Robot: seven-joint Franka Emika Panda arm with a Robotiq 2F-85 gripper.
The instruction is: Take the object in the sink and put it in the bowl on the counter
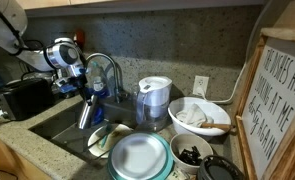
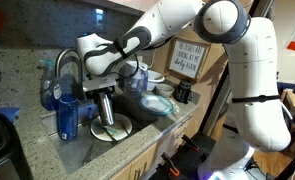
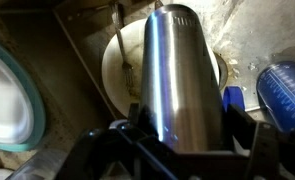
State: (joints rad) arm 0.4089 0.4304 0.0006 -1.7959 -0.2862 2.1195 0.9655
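While over sink — tumbler between fingers

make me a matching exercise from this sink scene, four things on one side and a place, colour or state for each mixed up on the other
1 tumbler
2 teal-rimmed bowl
3 pitcher
4 soap bottle

a blue
b white lid
c held by the gripper at the sink
d empty, on the counter

Pairs: 1-c, 2-d, 3-b, 4-a
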